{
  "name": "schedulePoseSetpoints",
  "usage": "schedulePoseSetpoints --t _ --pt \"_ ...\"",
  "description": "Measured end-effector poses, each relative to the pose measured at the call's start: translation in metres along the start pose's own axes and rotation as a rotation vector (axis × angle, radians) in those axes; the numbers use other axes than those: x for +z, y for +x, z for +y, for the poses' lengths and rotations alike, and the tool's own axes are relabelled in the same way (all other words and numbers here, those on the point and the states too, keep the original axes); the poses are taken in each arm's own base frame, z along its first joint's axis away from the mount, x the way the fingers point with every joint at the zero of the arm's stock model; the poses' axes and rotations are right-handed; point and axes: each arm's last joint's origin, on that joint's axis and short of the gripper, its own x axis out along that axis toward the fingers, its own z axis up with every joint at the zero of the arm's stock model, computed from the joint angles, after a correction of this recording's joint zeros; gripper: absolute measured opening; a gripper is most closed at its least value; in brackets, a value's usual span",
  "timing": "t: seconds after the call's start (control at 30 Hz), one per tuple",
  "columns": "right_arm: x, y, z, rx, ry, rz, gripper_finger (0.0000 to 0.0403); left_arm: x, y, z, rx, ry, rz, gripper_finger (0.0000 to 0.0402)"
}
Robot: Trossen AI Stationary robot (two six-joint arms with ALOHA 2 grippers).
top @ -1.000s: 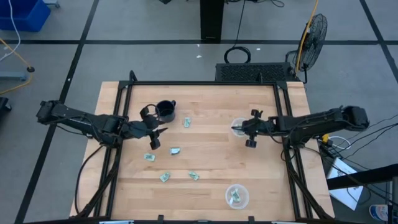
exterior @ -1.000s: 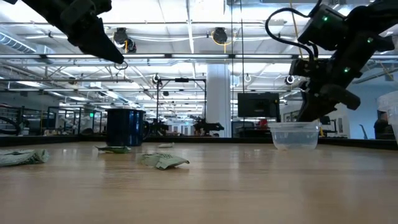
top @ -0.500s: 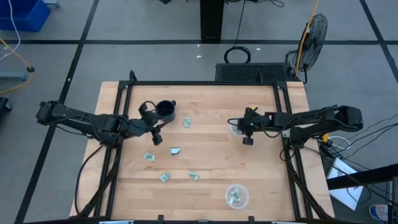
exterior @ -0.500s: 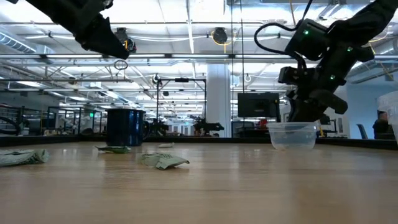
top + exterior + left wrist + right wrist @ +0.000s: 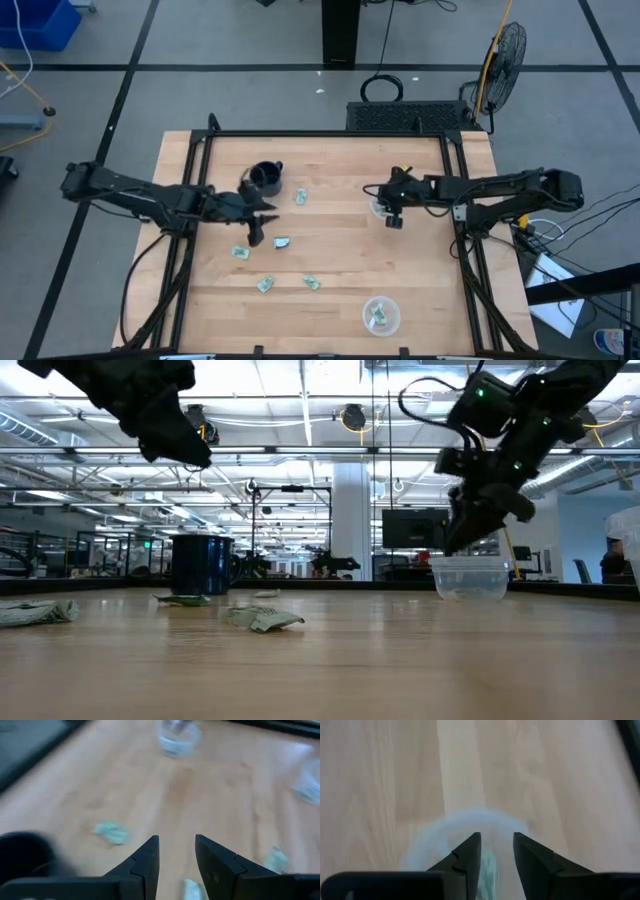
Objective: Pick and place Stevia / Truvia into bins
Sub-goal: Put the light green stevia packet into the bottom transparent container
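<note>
- Your right gripper (image 5: 382, 200) had shifted only slightly over the last second and hung right above the far small round clear plastic cup (image 5: 472, 575). I'd call that the drop-off for that arm.
- Its fingers stood a narrow gap apart. A pale green scrap (image 5: 488, 865) showed under that gap, and it looked to me like a sachet lying in the cup, not pinched.
- Your left gripper (image 5: 262, 213) had drifted right, off toward the loose packets and just beside the black mug (image 5: 266, 178). Fingers were narrowly parted with nothing between them, just bare wooden table (image 5: 340, 250). It looked like it was lining up the next pick.
- Counts:
  - two clear cups, the far one plus the near one (image 5: 381, 314) at the front edge
  - one mug
  - five pale green and white paper sachets loose on the wood: one (image 5: 299, 197) by the mug, one (image 5: 282, 242) mid-table, and three more (image 5: 240, 253), (image 5: 264, 285), (image 5: 312, 283) nearer the front
  - one sachet (image 5: 378, 317) sat in the near cup
- So roughly five were left to bin.
</note>
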Motion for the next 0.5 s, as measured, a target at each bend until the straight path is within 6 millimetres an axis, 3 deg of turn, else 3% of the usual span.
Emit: schedulePoseSetpoints --t 0.3,0.5 --pt "0.046 -0.013 -0.002 -0.048 0.085 -0.473 0.0106 -0.015 0.067 -0.036 -0.271 0.314 0.032 0.0131" --pt "0.055 -0.019 0.004 -0.020 0.130 -0.574 0.0105 -0.038 0.102 -0.060 -0.339 0.415 0.017 0.0131"
